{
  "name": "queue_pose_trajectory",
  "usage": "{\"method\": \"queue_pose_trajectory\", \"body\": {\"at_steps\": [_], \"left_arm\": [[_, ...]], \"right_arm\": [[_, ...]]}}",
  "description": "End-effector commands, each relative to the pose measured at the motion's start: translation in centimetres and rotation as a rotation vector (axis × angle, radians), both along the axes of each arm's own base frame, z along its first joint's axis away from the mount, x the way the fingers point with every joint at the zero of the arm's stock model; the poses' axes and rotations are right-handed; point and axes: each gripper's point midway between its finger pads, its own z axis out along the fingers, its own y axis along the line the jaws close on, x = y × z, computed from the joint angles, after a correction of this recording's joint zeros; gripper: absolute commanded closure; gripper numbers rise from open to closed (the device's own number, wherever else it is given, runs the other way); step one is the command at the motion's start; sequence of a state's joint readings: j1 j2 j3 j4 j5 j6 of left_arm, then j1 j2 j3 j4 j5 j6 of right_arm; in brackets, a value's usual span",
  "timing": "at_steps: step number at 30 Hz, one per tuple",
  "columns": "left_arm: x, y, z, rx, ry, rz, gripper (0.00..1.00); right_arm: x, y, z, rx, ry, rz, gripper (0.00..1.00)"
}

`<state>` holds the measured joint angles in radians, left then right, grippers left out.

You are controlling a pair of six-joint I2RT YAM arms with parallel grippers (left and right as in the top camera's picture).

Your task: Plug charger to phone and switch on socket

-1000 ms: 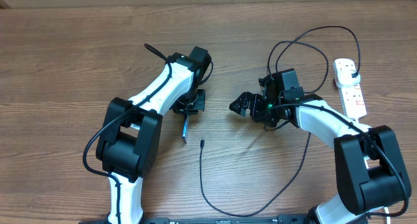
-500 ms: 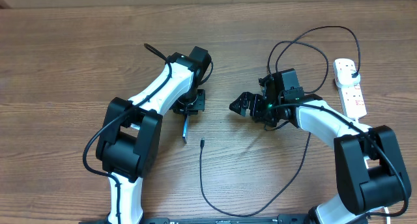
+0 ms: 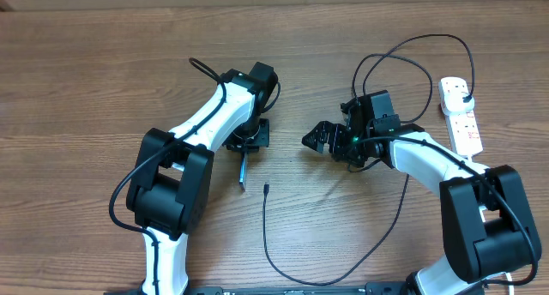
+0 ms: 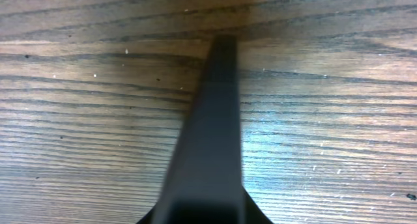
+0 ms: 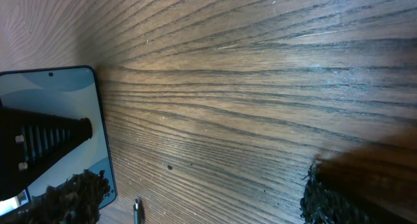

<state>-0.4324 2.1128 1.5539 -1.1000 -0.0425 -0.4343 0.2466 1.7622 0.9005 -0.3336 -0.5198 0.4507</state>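
The white socket (image 3: 461, 117) lies at the robot's right edge of the wooden table (image 3: 86, 72). The black plug of the charger (image 3: 266, 235) sits on the socket's far end. From there the thin cable loops away from the socket and passes under the right arm. It then sweeps in a wide bend along the near edge and ends in a small connector tip (image 3: 267, 189), well to the left of the socket.

The right gripper (image 3: 314, 139) hangs between the socket and the phone (image 3: 244, 170) with its jaws spread wide and nothing between them. Its blurred dark fingers (image 5: 332, 198) frame the bottom corners of its own camera's view. Bare wood separates this gripper from the phone, and the tip (image 5: 137, 211) lies on the table just beside the phone, apart from it.

Far to the left of the socket, the left gripper (image 3: 247, 146) is closed narrow on the phone. The phone stands on its long edge, so from above it shows only as a thin dark-and-blue sliver. The left wrist camera sees its black edge (image 4: 212, 133) running straight away from the fingers. The right wrist camera sees its light blue screen (image 5: 65, 100) with a black rim, turned toward the socket's side of the table. A dark ribbed shape lies across the screen. The phone's long axis runs from the left gripper toward the near edge of the table, and its free end is nearest the tip.
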Motion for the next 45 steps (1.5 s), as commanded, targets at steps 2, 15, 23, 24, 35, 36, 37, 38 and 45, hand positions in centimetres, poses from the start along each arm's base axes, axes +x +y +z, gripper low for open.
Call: {"method": "queue_pose_trajectory", "body": {"at_steps": [2,15,23,24,35,36,37,38,45], "left_arm": [[0.4,-0.2,0.0,0.014,-0.012,0.01,0.9],[0.3,-0.7,0.1,-0.017,-0.005,0.04,0.96],[0.6,-2.4,4.7,-0.174,-0.071,0.022,0.96],[0.6,-2.7,5.8,-0.204,-0.091,0.016,0.96],[-0.4,-4.1,17.3,-0.422,-0.328,-0.022,0.96],[-0.6,-4.2,17.7,-0.434,-0.333,-0.025,0.95],[-0.8,-4.3,18.1,-0.449,-0.332,-0.028,0.96],[-1.0,-4.5,18.4,-0.465,-0.331,-0.031,0.96],[-1.8,-5.5,18.7,-0.532,-0.304,-0.054,0.96]], "right_arm": [[-0.2,-1.5,-1.6,-0.085,0.015,-0.029,0.0],[-0.6,-1.5,-1.7,-0.082,0.035,-0.025,0.0],[-1.2,-1.6,-2.0,-0.09,0.062,-0.024,0.0],[-1.2,-1.6,-2.0,-0.09,0.062,-0.024,0.0],[-1.2,-1.6,-2.0,-0.09,0.062,-0.024,0.0],[-1.2,-1.6,-2.0,-0.09,0.062,-0.024,0.0],[-1.2,-1.6,-2.0,-0.09,0.062,-0.024,0.0],[-1.2,-1.6,-2.0,-0.09,0.064,-0.024,0.0],[-1.2,-1.6,-2.0,-0.09,0.065,-0.024,0.0]]}}
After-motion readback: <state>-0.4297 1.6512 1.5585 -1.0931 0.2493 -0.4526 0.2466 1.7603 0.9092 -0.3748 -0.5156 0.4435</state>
